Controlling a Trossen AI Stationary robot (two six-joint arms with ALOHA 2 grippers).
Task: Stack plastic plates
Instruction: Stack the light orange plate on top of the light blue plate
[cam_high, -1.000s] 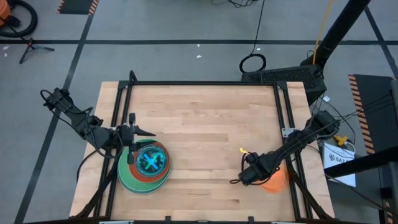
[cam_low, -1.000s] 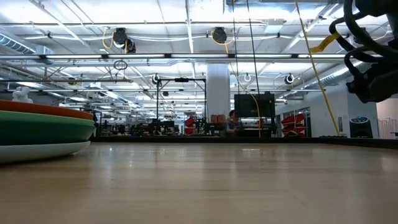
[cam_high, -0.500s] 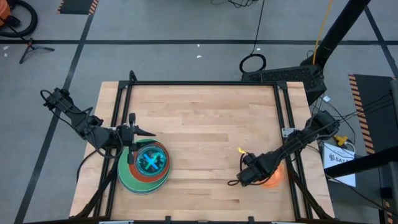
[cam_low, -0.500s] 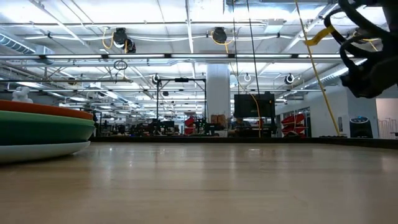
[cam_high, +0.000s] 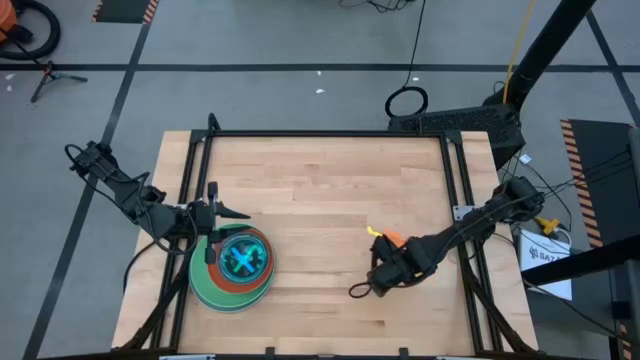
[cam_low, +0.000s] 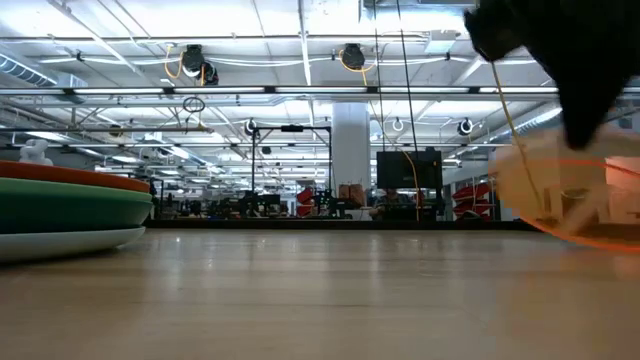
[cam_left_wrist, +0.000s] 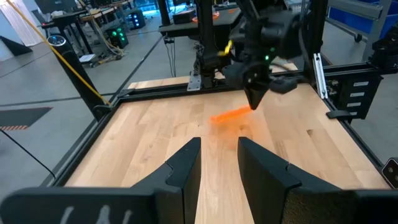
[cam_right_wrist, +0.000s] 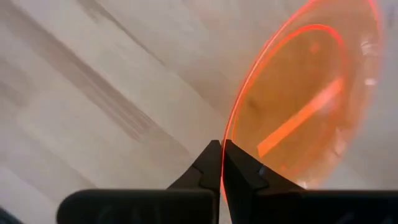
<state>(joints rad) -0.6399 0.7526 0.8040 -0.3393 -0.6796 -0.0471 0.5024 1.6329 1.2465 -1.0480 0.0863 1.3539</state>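
A stack of plates (cam_high: 232, 268) rests on the table's near left, with a small cyan plate (cam_high: 243, 258) on top, then red-orange, green and pale ones; it also shows in the low view (cam_low: 70, 205). My left gripper (cam_high: 226, 212) is open and empty just beyond the stack's far edge. My right gripper (cam_high: 392, 252) is shut on a small translucent orange plate (cam_right_wrist: 298, 106) over the table's middle right. The arm hides most of that plate from above; a bit of it (cam_high: 393, 238) shows. It also shows in the low view (cam_low: 570, 195) and the left wrist view (cam_left_wrist: 229, 115). My right gripper pinches the orange plate's rim (cam_right_wrist: 224, 146) between its two fingers, at their free ends. The fingers point down at it from above. The plate is lifted clear of the table and tilted, reaching out from the fingers toward the table's far side.
Black rails (cam_high: 330, 133) frame the wooden table (cam_high: 320, 200). Bare wood lies between the stack and my right gripper. Beyond the far edge are a coiled cable (cam_high: 407, 101) and a stand on the floor.
My right gripper has gone from the table's near right toward its left and a little toward the far edge, carrying the orange plate. The plate, which lay by the right rail, is now lifted clear and tilted.
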